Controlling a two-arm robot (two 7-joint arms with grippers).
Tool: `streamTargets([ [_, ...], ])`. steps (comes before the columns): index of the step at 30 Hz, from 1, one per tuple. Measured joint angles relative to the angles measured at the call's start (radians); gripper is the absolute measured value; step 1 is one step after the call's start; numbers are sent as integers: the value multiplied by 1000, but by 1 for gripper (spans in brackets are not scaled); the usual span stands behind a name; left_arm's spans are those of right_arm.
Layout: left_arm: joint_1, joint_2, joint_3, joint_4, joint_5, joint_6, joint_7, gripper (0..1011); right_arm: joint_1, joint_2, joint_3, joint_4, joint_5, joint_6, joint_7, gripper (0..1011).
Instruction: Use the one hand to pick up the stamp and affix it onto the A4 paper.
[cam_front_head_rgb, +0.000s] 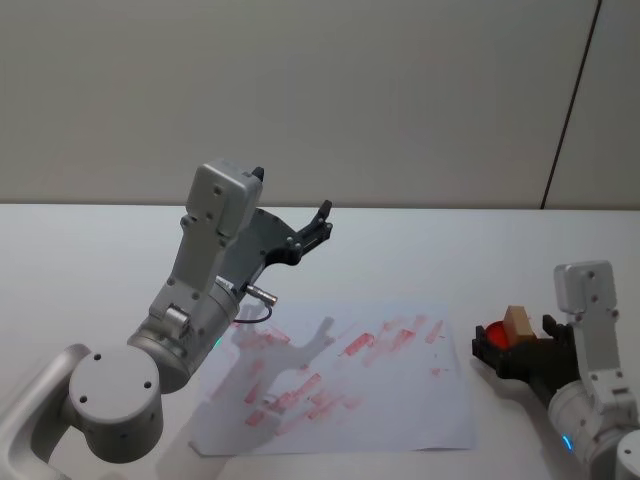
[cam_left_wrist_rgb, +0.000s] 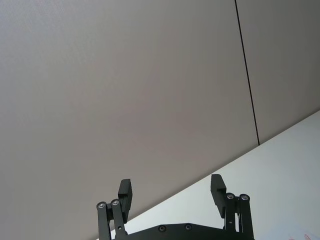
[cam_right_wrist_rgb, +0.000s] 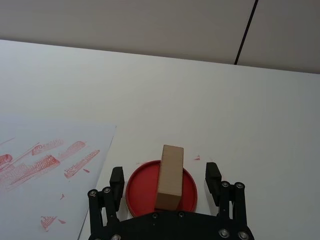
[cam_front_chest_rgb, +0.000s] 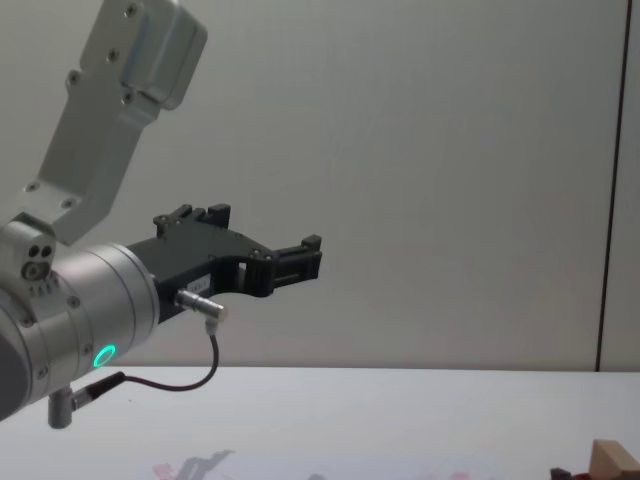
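Right claw (cam_right_wrist_rgb: 165, 176) low over white table (cam_right_wrist_rgb: 225, 100), fingers spread, either side of stamp (cam_right_wrist_rgb: 170, 170), not touching it. Stamp upright on round red ink pad (cam_right_wrist_rgb: 140, 187), between my fingertips. A4 paper (cam_front_head_rgb: 400, 400), smeared with red marks, just beside pad on my left. Left claw (cam_front_head_rgb: 318, 225) raised in air, spread, holding nothing.

Light-tan wooden stamp (cam_front_head_rgb: 518, 323), a plain rectangular block, upright on a round red ink pad (cam_right_wrist_rgb: 137, 190), just right of the A4 paper (cam_front_head_rgb: 420, 410). Paper white, flat on the table, slightly skewed, covered in smeared pinkish-red stamp marks. Right gripper (cam_right_wrist_rgb: 165, 174) black, fingers spread, one on either side of the stamp, not touching it.
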Motion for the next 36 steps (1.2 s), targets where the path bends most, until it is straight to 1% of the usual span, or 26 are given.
streamTargets([
  [11, 0, 0, 0, 0, 0, 0, 0, 1003, 0, -3, 4, -3, -12, -9, 0, 1001],
  [14, 0, 0, 0, 0, 0, 0, 0, 1002, 0, -3, 4, -4, -14, -10, 0, 976],
  [15, 0, 0, 0, 0, 0, 0, 0, 1003, 0, -3, 5, -4, -14, -10, 0, 941],
  [17, 0, 0, 0, 0, 0, 0, 0, 1002, 0, -4, 5, -4, -15, -11, 0, 915],
  [21, 0, 0, 0, 0, 0, 0, 0, 1002, 1, -4, 5, -4, -18, -12, 0, 798],
  [22, 0, 0, 0, 0, 0, 0, 0, 1003, 1, -4, 5, -5, -18, -12, 1, 783],
  [23, 0, 0, 0, 0, 0, 0, 0, 1003, 1, -4, 5, -5, -18, -13, 1, 732],
  [24, 0, 0, 0, 0, 0, 0, 0, 1002, 1, -4, 5, -5, -18, -13, 1, 707],
  [26, 0, 0, 0, 0, 0, 0, 0, 1003, 1, -4, 6, -5, -19, -13, 1, 677],
  [27, 0, 0, 0, 0, 0, 0, 0, 1002, 1, -4, 6, -5, -19, -13, 1, 607],
  [28, 0, 0, 0, 0, 0, 0, 0, 1002, 1, -4, 6, -5, -19, -13, 1, 590],
  [29, 0, 0, 0, 0, 0, 0, 0, 1003, 1, -5, 6, -5, -19, -13, 1, 534],
  [32, 0, 0, 0, 0, 0, 0, 0, 1002, 1, -5, 6, -6, -20, -14, 2, 476],
  [33, 0, 0, 0, 0, 0, 0, 0, 1003, 1, -5, 6, -6, -20, -14, 2, 408],
  [36, 0, 0, 0, 0, 0, 0, 0, 1002, 1, -5, 7, -6, -20, -14, 2, 332],
])
